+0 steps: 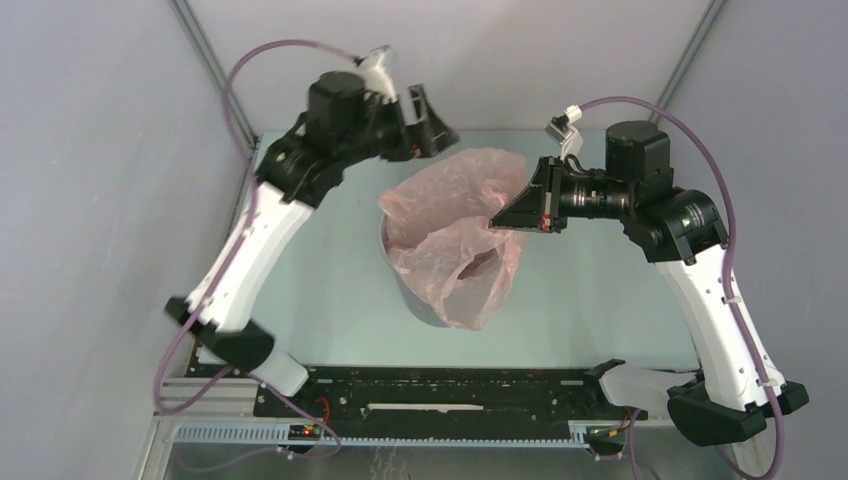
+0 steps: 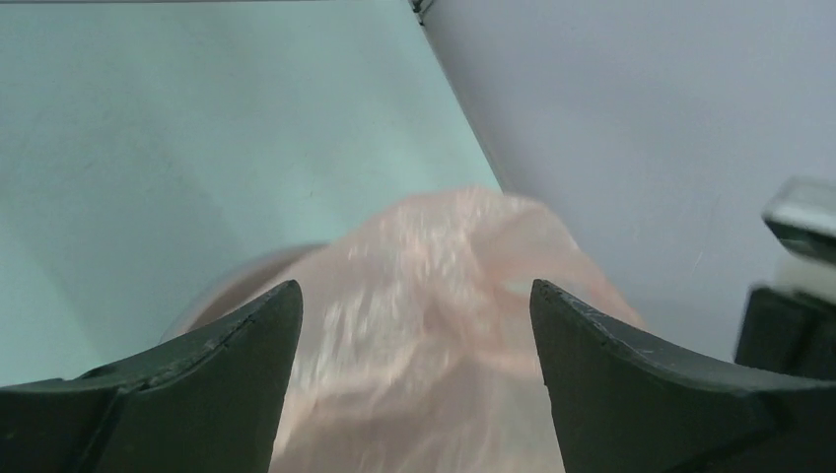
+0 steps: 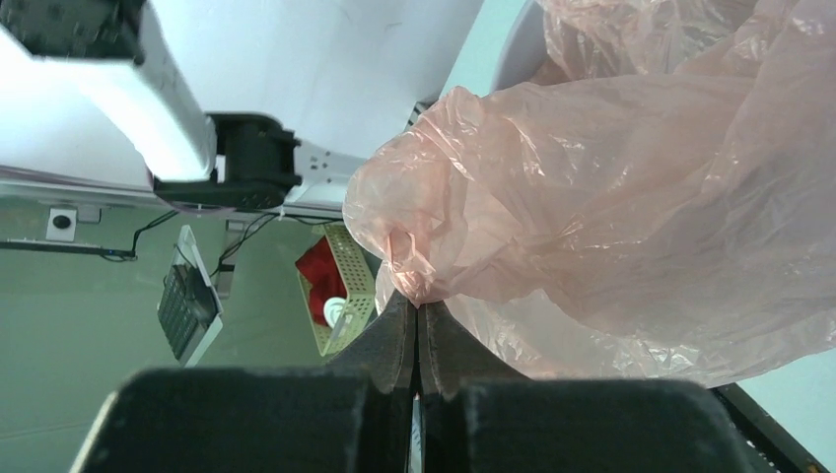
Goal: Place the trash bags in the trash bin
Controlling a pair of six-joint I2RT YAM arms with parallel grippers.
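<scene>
The pale-pink translucent trash bag billows over the grey trash bin at the table's middle, covering most of its mouth and spilling down its front right side. My right gripper is shut on a bunched fold of the bag's film, holding it up at the bin's right side. My left gripper is open and empty, high behind the bag; in the left wrist view the blurred bag lies below and between the fingers, not touching, with a bit of the bin's rim at left.
The pale green table is bounded by grey walls behind and at both sides. A black rail runs along the near edge between the arm bases. The right wrist view shows a perforated basket beyond the table.
</scene>
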